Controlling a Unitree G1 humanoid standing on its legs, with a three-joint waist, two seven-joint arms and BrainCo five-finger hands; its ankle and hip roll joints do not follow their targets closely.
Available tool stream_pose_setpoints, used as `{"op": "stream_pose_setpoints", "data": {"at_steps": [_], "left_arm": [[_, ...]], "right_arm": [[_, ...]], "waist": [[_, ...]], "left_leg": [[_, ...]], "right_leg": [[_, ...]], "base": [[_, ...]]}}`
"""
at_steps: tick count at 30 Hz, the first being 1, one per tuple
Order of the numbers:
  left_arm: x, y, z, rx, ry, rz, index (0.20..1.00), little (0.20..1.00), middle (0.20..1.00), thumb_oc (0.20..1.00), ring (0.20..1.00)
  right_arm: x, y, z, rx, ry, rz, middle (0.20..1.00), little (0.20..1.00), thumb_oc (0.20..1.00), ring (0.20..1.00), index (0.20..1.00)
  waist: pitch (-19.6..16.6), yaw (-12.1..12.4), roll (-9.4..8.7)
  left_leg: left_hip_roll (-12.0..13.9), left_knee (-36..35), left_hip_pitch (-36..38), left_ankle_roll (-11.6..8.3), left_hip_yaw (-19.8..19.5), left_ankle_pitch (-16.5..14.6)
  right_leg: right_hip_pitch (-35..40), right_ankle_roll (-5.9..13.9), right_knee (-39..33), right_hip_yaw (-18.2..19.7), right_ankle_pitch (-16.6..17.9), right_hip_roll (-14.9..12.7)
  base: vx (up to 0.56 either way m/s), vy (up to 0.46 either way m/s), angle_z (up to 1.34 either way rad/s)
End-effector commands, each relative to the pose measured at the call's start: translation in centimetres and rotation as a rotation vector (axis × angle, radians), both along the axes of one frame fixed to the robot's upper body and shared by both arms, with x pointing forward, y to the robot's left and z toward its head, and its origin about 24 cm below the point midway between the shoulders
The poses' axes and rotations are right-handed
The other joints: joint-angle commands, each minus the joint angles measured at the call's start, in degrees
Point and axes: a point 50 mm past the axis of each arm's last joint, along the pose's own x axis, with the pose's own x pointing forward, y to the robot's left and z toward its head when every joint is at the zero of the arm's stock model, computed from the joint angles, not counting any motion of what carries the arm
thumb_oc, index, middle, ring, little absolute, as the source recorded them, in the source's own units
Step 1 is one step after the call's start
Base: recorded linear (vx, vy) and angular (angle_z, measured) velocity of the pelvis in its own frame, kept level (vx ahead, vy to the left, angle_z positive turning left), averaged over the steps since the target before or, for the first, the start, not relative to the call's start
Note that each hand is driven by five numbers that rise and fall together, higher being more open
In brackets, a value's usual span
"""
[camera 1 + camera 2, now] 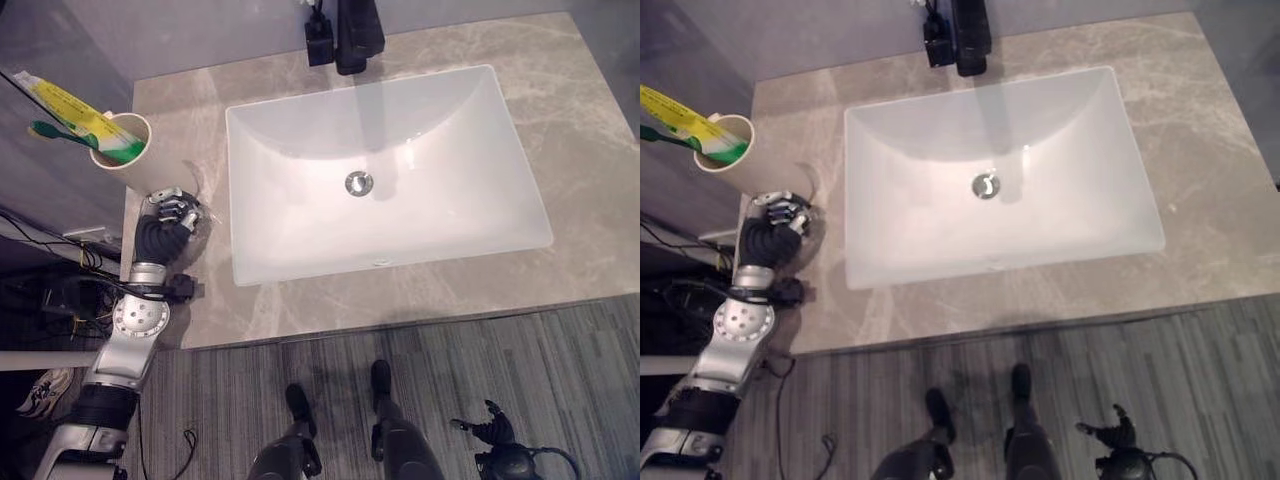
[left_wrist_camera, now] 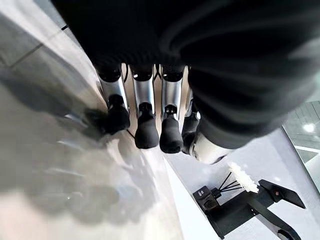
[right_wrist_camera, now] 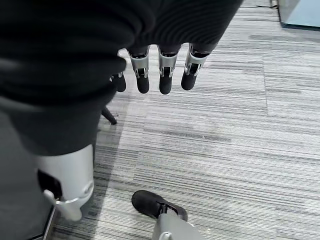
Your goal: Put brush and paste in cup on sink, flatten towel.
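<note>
Countertop cup [image 1: 128, 150]: brush [image 1: 62, 135] leaning left

A grey marbled surface [image 1: 580, 150] is seen from above, with a white rectangular sink [image 1: 385, 170] set into its middle. A black tap [image 1: 357, 35] is mounted on the surface at the far edge of the sink, with a smaller black vase [image 1: 319, 42] just beside it. A beige cup [image 1: 128, 150] is stood on the surface near its far left corner, well apart from the tap. The left hand [image 1: 172, 212] is rested on the surface just in front of the cup, between the cup and the sink's left edge.
</note>
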Motion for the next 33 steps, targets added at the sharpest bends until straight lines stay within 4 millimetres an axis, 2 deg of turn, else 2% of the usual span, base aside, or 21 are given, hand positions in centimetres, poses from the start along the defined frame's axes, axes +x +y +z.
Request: {"op": "stream_pose_setpoints", "data": {"at_steps": [1, 9, 15, 19, 22, 25, 27, 33], "left_arm": [[-0.2, 1.0, 0.0, 0.015, -0.006, 0.024, 0.2, 0.2, 0.2, 0.2, 0.2], [-2.4, 2.8, -1.2, 0.036, 0.047, 0.034, 0.2, 0.2, 0.2, 0.2, 0.2], [-2.9, 4.1, -1.8, 0.001, 0.063, 0.095, 0.2, 0.2, 0.2, 0.2, 0.2], [-2.7, 4.2, -0.8, 0.019, 0.027, 0.109, 0.2, 0.2, 0.2, 0.2, 0.2], [-2.1, 4.1, 0.8, 0.029, -0.032, 0.112, 0.2, 0.2, 0.2, 0.2, 0.2], [-1.9, 4.2, 1.2, 0.029, -0.045, 0.114, 0.2, 0.2, 0.2, 0.2, 0.2], [-1.4, 4.5, 2.3, 0.037, -0.074, 0.12, 0.2, 0.2, 0.2, 0.2, 0.2], [-0.1, 5.3, 3.9, 0.05, -0.103, 0.172, 0.2, 0.2, 0.2, 0.2, 0.2]], "right_arm": [[-0.1, -0.3, 0.1, 0.004, 0.0, -0.02, 1.0, 1.0, 1.0, 1.0, 1.0], [-0.8, -0.4, -0.3, 0.023, 0.027, -0.045, 1.0, 1.0, 1.0, 1.0, 1.0], [-0.8, 0.2, -0.5, 0.034, 0.032, -0.024, 1.0, 1.0, 1.0, 1.0, 1.0], [-0.7, 0.3, -0.5, 0.022, 0.042, 0.007, 1.0, 1.0, 1.0, 1.0, 1.0], [-0.5, 0.1, -0.4, 0.016, 0.037, -0.004, 1.0, 1.0, 1.0, 1.0, 1.0], [-0.4, 0.1, -0.3, 0.011, 0.032, -0.007, 1.0, 1.0, 1.0, 1.0, 1.0], [-0.5, -0.2, -0.2, 0.005, 0.031, -0.022, 1.0, 1.0, 1.0, 1.0, 1.0], [-0.9, -0.4, -0.4, -0.002, 0.05, -0.028, 1.0, 1.0, 1.0, 1.0, 1.0]], "waist": [[-2.46, -0.46, -1.12], [-3.45, 0.79, -1.16], [-3.73, 1.15, -1.12], [-3.62, 1.24, -1.13], [-3.55, 1.06, -1.12], [-3.63, 0.97, -1.21], [-3.47, 0.79, -1.17], [-3.29, 0.12, -1.28]], "left_leg": [[6.13, 0.28, -0.33, -6.63, -3.38, 3.04], [6.17, 0.28, 0.1, -6.58, -3.66, 2.83], [6.23, 0.28, -0.21, -6.63, -3.8, 3.04], [6.25, 0.28, -0.16, -6.78, -3.83, 2.86], [6.22, 0.28, -0.41, -6.83, -3.76, 2.83], [6.13, 0.28, -0.77, -6.79, -3.75, 3.08], [6.11, 0.28, -0.63, -6.88, -3.51, 2.83], [6.16, 0.28, -0.91, -6.9, -3.11, 3.08]], "right_leg": [[0.0, 4.87, 0.51, -0.82, 1.08, -4.36], [0.78, 4.68, 0.51, -1.16, 0.55, -4.24], [0.77, 4.64, 0.51, -1.45, 0.42, -4.2], [0.74, 4.67, 0.51, -1.47, 0.29, -4.13], [0.49, 4.76, 0.51, -1.5, 0.37, -4.27], [0.07, 4.73, 0.51, -1.39, 0.62, -4.31], [0.08, 4.87, 0.51, -1.21, 0.57, -4.26], [-0.62, 4.98, 0.51, -0.69, 1.04, -4.33]], "base": [[0.03, 0.008, -0.02], [0.0, 0.001, 0.0], [0.0, 0.0, 0.0], [0.0, 0.0, 0.0], [0.0, 0.0, 0.0], [0.0, 0.0, 0.0], [0.0, 0.0, 0.0], [0.0, 0.0, 0.0]]}}
